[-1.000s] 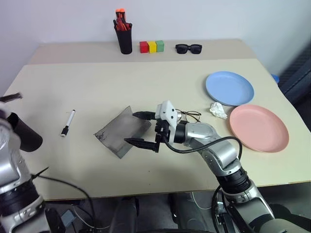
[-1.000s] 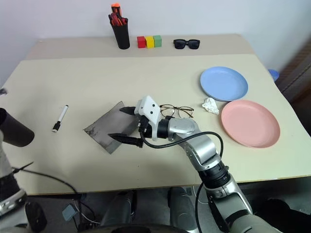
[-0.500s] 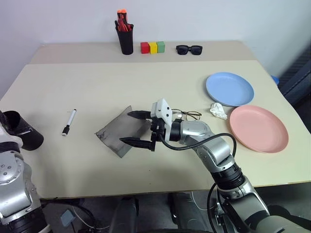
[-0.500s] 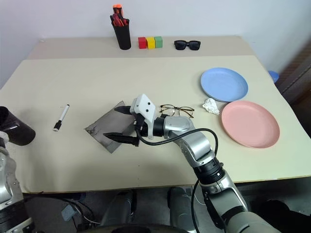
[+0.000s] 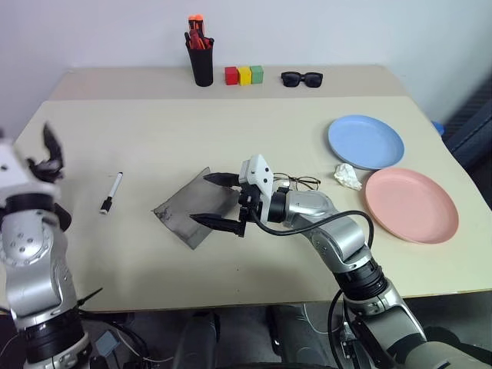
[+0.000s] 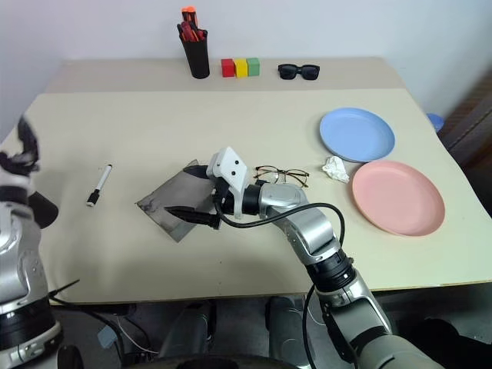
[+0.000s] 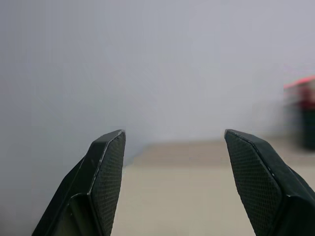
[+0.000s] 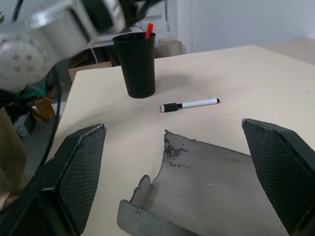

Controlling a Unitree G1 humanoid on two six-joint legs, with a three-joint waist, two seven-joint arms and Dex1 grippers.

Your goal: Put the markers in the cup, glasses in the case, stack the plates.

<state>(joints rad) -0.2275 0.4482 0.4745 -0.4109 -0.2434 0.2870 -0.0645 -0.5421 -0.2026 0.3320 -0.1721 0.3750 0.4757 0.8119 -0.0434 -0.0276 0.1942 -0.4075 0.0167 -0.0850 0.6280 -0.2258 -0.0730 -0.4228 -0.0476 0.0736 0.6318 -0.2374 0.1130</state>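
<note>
Risk sits at the table's left edge, where our empty, spread-fingered left gripper [image 7: 173,132] hangs raised close to the cup [image 8: 137,64]; a careless swing could tip it over the side. At centre, our right gripper [image 5: 200,198] hovers wide open, holding nothing, over the grey case [image 5: 188,211], and a low finger could shove the case away. The glasses [image 5: 300,183] lie just beside that wrist, where it could snag them. The white marker [image 5: 110,193] rests between cup and case; the blue plate [image 5: 366,141] and pink plate [image 5: 410,204] sit unstacked at right. From the right wrist we see the cup upright, with what looks like a red cap [image 8: 148,30] poking out; from the head our left arm largely hides it
</note>
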